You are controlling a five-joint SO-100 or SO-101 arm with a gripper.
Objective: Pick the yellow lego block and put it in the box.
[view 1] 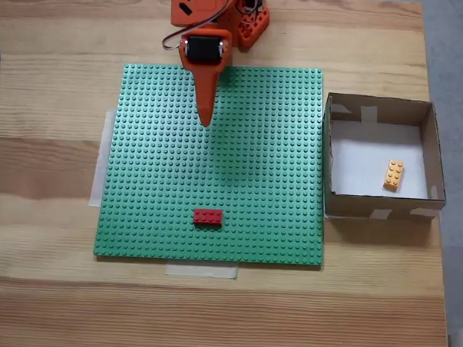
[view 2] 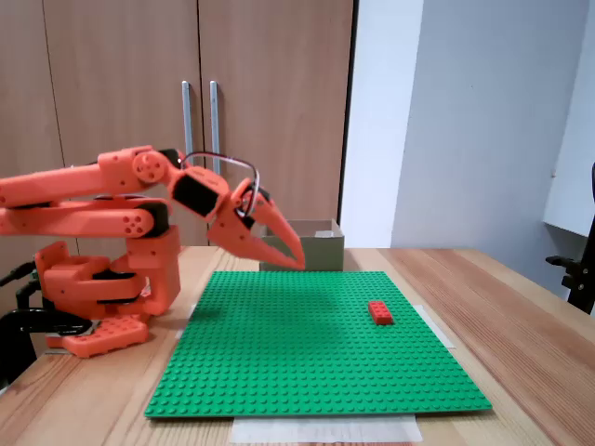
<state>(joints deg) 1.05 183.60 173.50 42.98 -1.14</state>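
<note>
1. The yellow lego block (view 1: pixel 393 174) is seen lying on the white bottom of the box (view 1: pixel 380 108), near its right wall.
2. The hand (view 2: pixel 296 261) is held closed and empty above the green baseplate (view 1: pixel 214 219).
3. A red brick (view 1: pixel 208 216) is left on the baseplate.

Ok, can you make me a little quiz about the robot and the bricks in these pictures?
1. True or false: the yellow lego block lies inside the box.
2. What colour is the brick resting on the green baseplate?
3. Are the gripper fingers A) closed and holding nothing, above the baseplate, or B) wide open around the red brick?

Key: 1 true; 2 red; 3 A.
</note>
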